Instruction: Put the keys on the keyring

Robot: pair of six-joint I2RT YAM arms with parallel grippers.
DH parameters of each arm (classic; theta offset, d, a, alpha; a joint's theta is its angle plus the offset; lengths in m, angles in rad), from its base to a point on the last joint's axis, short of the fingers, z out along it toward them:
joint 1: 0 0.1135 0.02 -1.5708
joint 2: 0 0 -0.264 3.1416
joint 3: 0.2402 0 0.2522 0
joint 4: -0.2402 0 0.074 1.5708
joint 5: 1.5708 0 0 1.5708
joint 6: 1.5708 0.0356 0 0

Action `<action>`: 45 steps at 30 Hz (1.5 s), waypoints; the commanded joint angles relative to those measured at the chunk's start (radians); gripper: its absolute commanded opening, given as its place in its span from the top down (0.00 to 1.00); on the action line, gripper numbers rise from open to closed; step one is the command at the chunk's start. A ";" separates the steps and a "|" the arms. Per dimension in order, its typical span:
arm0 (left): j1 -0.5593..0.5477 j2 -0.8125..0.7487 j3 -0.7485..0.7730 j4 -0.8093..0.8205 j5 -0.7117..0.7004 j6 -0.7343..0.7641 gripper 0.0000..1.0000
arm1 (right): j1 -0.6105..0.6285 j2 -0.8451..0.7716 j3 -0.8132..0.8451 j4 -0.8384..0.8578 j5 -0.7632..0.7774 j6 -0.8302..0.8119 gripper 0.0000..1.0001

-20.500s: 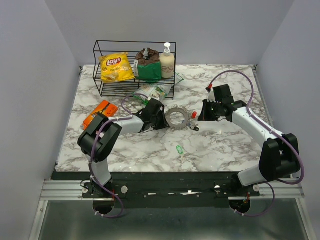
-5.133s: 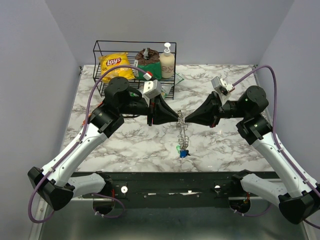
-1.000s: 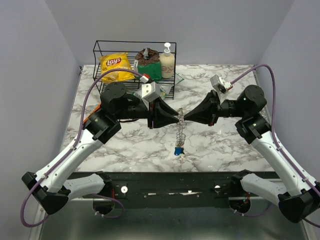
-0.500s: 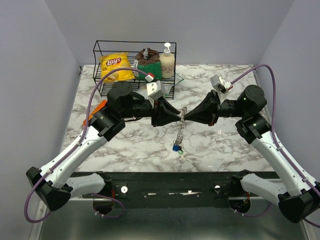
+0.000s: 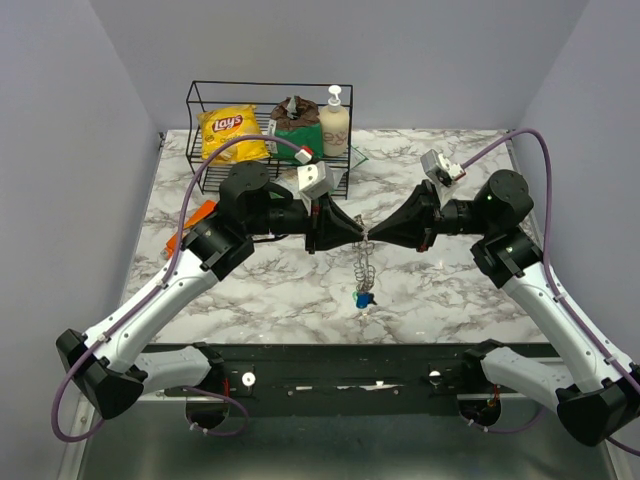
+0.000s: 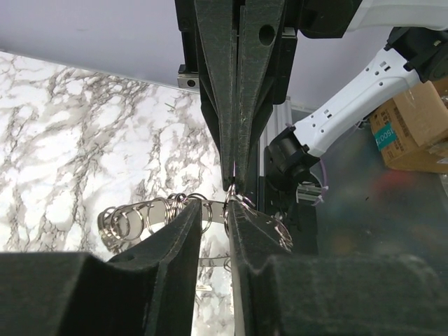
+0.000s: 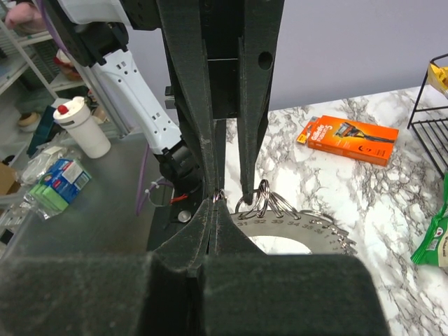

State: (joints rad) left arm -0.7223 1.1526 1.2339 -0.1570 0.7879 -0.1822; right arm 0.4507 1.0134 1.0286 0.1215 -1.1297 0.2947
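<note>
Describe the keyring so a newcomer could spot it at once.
Over the middle of the marble table, the jaws of the left arm and right arm meet tip to tip. The keyring hangs from that point: a flat metal ring with small wire rings along its edge and a blue key at its bottom.

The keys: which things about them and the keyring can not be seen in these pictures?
- Top view: the keys are too small; only a blue head is clear.
- Left wrist view: no coloured key head shows; the left gripper covers the lower frame.
- Right wrist view: the right gripper hides where it pinches the keyring.
</note>
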 commanded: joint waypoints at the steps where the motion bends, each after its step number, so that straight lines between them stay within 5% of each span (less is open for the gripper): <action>1: -0.003 0.013 -0.014 0.034 0.037 -0.017 0.76 | 0.003 -0.018 -0.005 0.012 0.011 -0.008 0.99; 7: -0.002 0.029 -0.007 0.054 0.060 -0.034 1.00 | 0.003 -0.016 -0.005 0.012 0.011 -0.006 0.99; 17: -0.002 -0.002 -0.016 0.017 -0.016 -0.007 1.00 | 0.003 -0.021 -0.005 0.012 0.054 0.006 0.95; 28: -0.002 -0.073 -0.068 0.017 -0.099 0.070 1.00 | 0.003 -0.071 -0.024 0.007 0.217 0.024 0.20; 31: -0.002 -0.091 -0.080 0.017 -0.119 0.093 1.00 | 0.002 -0.075 -0.028 0.004 0.223 0.023 0.13; 40: -0.002 -0.114 -0.086 -0.013 -0.138 0.124 1.00 | 0.002 -0.056 -0.027 0.001 0.190 0.014 0.08; 45: -0.002 -0.114 -0.091 0.031 -0.105 0.096 1.00 | 0.003 -0.004 -0.009 0.006 0.105 0.018 0.15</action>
State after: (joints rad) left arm -0.7223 1.0607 1.1473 -0.1761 0.6727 -0.0769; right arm 0.4507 0.9737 1.0119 0.1192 -0.9501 0.3138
